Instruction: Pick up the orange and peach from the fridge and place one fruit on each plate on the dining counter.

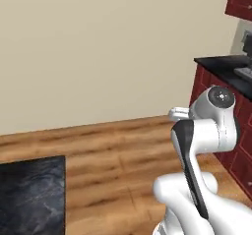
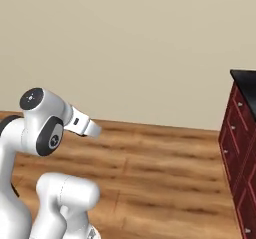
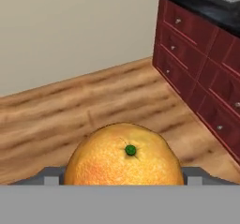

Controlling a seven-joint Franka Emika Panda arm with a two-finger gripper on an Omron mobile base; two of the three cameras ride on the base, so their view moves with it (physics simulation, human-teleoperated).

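On my hand view the orange [image 3: 123, 155] sits right up against the lens, low and centred, with its small green stem dot facing me. The finger tips are hidden behind the fruit; grey blocks of the gripper [image 3: 123, 177] flank it on both sides, so I read the jaws as closed on the orange — it hangs above the floor with nothing else under it.

Past the fruit I see wood floor [image 3: 70, 110] running back to a plain beige wall [image 3: 70, 26]. On the right of that view stands a run of dark red cabinets [image 3: 201, 73] with small round knobs, topped by a black counter [image 3: 201, 5] carrying a pale object I cannot make out.

From the left base view, the arm [image 1: 206, 131] is folded up at the lower right, its wrist pointing away toward the wall. A corner of the glossy black marbled dining counter [image 1: 29, 194] fills the lower left, bare where I can see it. The red cabinets and their black top sit at the right edge, with an upper red cabinet [image 1: 241, 0] in the top corner.

From the right base view, the arm rises at lower left, and the red cabinets stand at the far right — well apart from it across the floor.
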